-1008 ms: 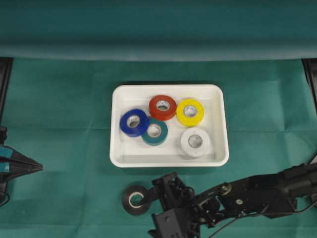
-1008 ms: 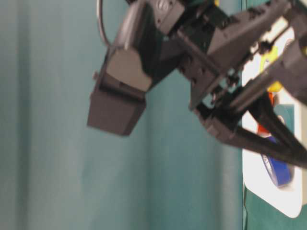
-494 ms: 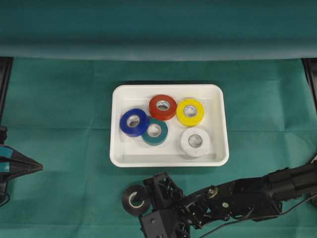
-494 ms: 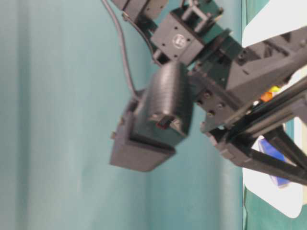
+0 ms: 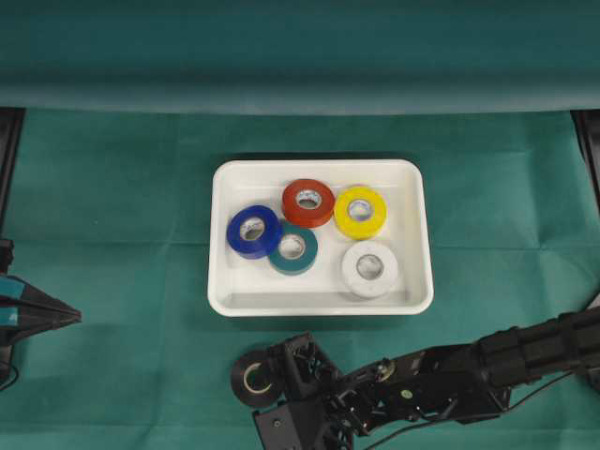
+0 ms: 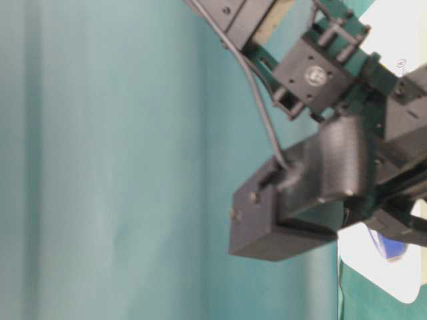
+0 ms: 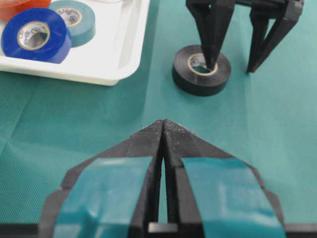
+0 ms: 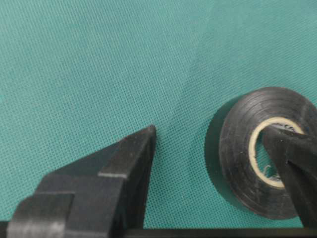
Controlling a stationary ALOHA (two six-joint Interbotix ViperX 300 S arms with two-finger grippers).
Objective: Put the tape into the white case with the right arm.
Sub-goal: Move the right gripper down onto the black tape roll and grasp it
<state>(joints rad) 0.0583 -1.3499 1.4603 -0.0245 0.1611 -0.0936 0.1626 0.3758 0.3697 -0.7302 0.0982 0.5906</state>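
Observation:
A black tape roll (image 5: 246,378) (image 8: 237,148) (image 7: 184,69) lies flat on the green cloth just in front of the white case (image 5: 319,306) (image 7: 99,74). My right gripper (image 5: 262,394) (image 7: 232,63) (image 8: 214,134) stands over it, open and pointing down. One of its fingers (image 8: 287,148) is above the roll's core. The other finger (image 8: 133,148) hovers above the cloth outside the roll. My left gripper (image 5: 70,317) (image 7: 162,125), with teal bands, is shut and empty at the far left.
The case holds several rolls: blue (image 5: 252,231), red (image 5: 308,202), yellow (image 5: 360,212), teal (image 5: 294,249) and white (image 5: 369,269). The right arm's bulk (image 6: 320,180) fills the table-level view. A raised cloth fold (image 5: 300,94) runs along the back.
The right gripper has come down and shifted left over the black roll, jaws still wide. The roll has barely moved. The left arm is unmoved.

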